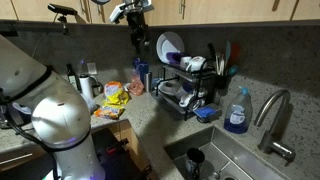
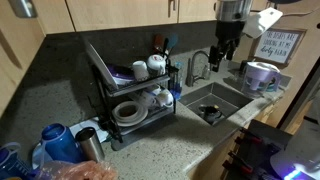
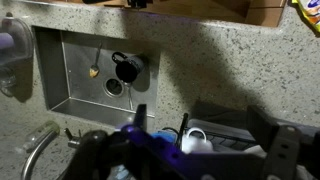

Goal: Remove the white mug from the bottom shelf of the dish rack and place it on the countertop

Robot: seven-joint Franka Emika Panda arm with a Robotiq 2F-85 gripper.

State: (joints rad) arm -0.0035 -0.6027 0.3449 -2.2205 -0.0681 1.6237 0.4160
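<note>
The black dish rack [image 2: 100, 75] stands on the counter beside the sink in both exterior views [image 1: 205, 104]. On its bottom shelf a white mug [image 2: 160, 98] sits next to a white bowl [image 2: 128, 111]. Two more white mugs [image 2: 148, 68] sit on the top shelf. My gripper [image 2: 221, 58] hangs high above the counter, near the rack, and holds nothing. In the wrist view its fingers [image 3: 198, 112] are spread open, and a white mug [image 3: 196, 140] in the rack shows between them. I cannot tell its shelf from there.
The steel sink [image 2: 235, 95] holds a black cup [image 3: 125, 68], with a faucet [image 2: 197, 65] behind it. A white pitcher [image 2: 262, 74] stands on the counter past the sink. A blue soap bottle [image 1: 237, 112] is by the faucet. Bottles and snack packets [image 1: 115, 95] crowd the counter beside the rack.
</note>
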